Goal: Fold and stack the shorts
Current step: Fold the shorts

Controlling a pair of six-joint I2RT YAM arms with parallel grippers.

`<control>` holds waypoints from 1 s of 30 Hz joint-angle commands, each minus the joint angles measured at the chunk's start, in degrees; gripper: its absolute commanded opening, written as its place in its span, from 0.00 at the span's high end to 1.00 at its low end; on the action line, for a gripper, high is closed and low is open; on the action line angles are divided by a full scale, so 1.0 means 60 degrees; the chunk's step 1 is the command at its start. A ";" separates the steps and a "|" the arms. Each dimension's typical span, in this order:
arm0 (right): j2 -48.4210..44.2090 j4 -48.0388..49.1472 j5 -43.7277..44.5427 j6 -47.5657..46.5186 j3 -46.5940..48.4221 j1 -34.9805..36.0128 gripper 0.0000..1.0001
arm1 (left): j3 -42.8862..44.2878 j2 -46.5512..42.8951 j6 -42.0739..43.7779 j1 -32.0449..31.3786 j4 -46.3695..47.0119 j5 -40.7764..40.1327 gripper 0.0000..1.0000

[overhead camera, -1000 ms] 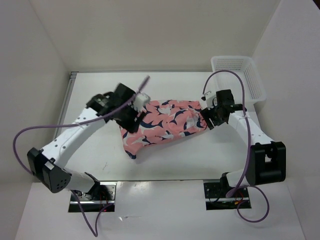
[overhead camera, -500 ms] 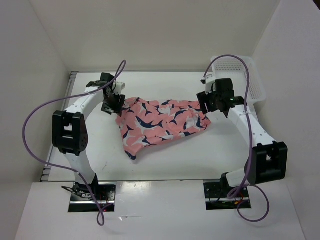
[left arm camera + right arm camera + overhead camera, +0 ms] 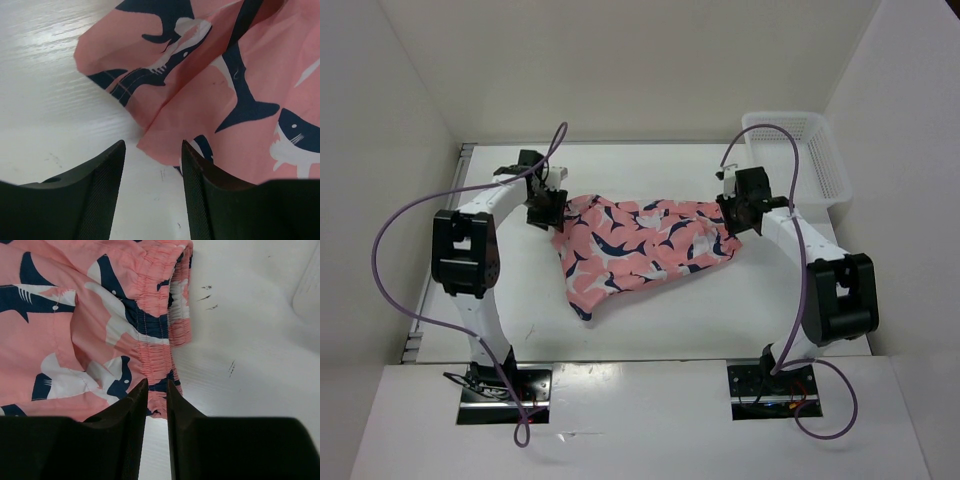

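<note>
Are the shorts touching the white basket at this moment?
Apart. The top external view shows the shorts ending short of the basket; the right wrist view shows bare table beyond their edge.

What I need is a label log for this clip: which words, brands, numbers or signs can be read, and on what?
None can be read. The shorts carry only a shark print, no lettering; the basket shows no marking; dark flecks on the table are scuffs, not writing.
</note>
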 commanded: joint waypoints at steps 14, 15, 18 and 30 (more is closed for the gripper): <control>0.0307 0.0574 0.0104 0.0168 -0.0193 0.0150 0.71 | -0.0450 0.0778 0.0038 0.0042 0.0374 0.0357 0.54; 0.0307 0.0574 0.0103 0.0168 -0.0193 0.0150 0.71 | -0.0450 0.0880 0.0038 0.0042 0.0258 0.0357 0.58; 0.0307 0.0574 0.0103 0.0168 -0.0193 0.0150 0.71 | -0.0450 0.0881 0.0038 0.0042 0.0154 0.0357 0.68; 0.0497 0.0837 -0.0087 0.0168 -0.0558 0.0238 0.73 | -0.0159 -0.0187 0.0038 0.0042 0.0154 0.0035 0.99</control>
